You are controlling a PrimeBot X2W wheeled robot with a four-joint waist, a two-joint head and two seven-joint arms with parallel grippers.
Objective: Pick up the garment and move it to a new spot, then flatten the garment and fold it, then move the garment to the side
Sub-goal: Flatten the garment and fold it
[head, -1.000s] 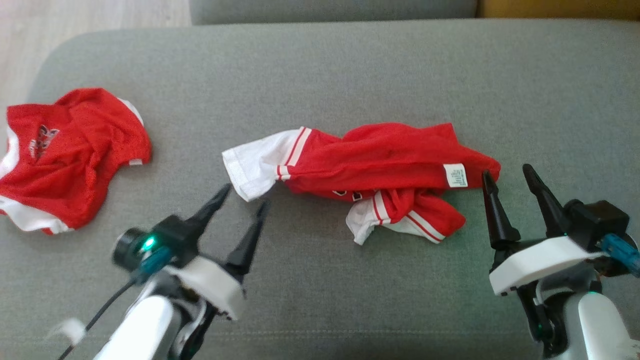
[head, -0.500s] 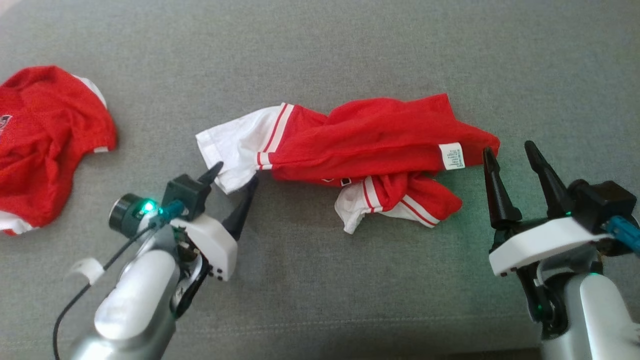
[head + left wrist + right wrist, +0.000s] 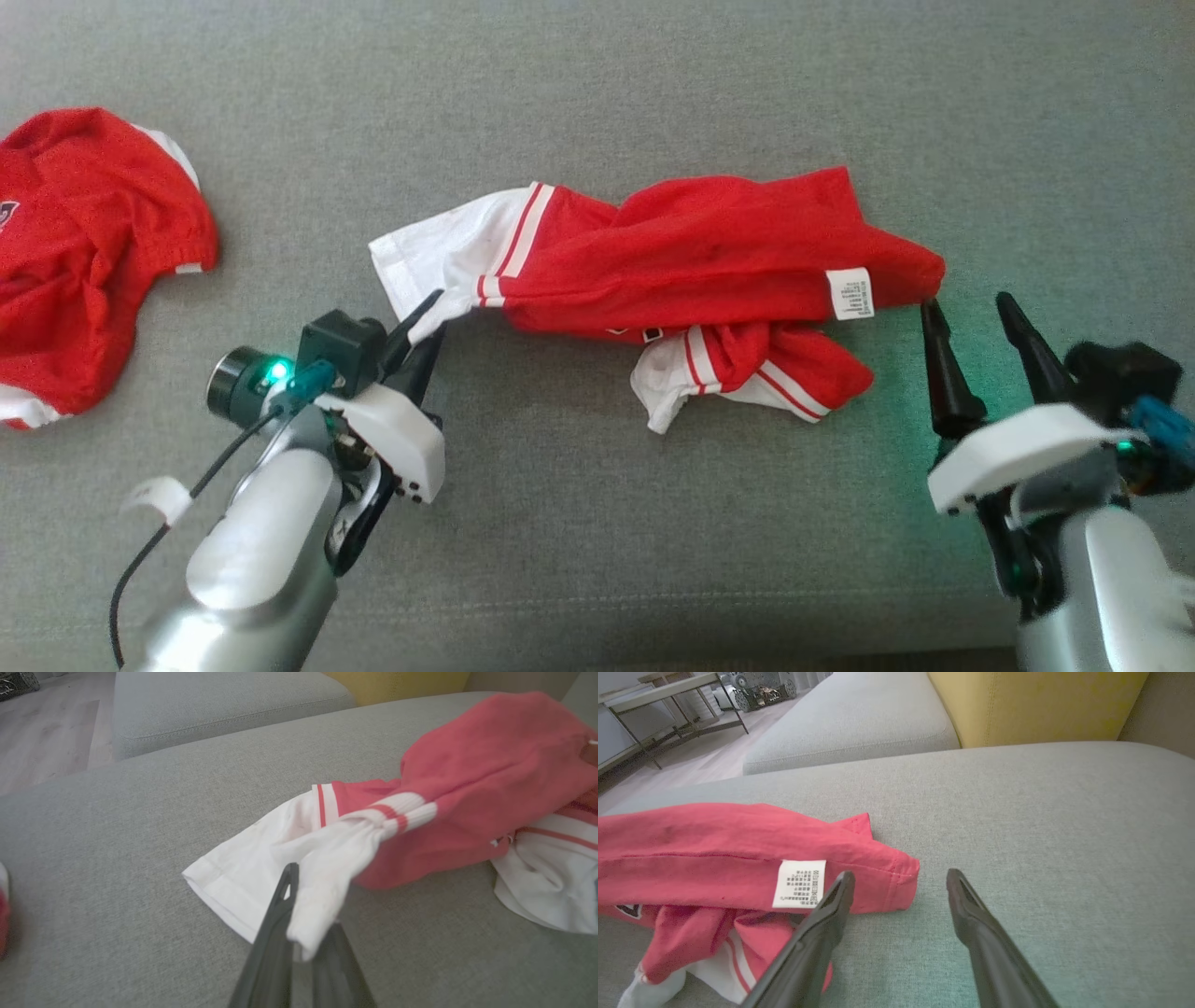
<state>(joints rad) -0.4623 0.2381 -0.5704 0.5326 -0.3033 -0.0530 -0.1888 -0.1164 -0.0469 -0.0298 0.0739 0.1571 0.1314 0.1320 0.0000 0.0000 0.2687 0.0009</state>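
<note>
So, my left gripper [image 3: 428, 317] is pinching the white sleeve [image 3: 439, 252] of the garment [image 3: 709, 271]. The jaws are clamped tight right at the cuff corner, and in the left wrist view the fabric is bunching up over them. The garment itself is lying crumpled in a long roll across the middle of the grey couch cushion [image 3: 653, 93]. Its red body is running off to my right, and its other white sleeve [image 3: 667, 387] is poking out underneath on the side nearer me. My right gripper [image 3: 966, 303] is sitting at the far right end of it, jaws spread wide and gripping nothing. One fingertip [image 3: 929, 313] is pointing right at the red hem corner, near the white care label [image 3: 850, 294], and I can't tell if it's actually touching the cloth. A second red garment [image 3: 84, 243] is lying well apart, off to my left on the same cushion.
</note>
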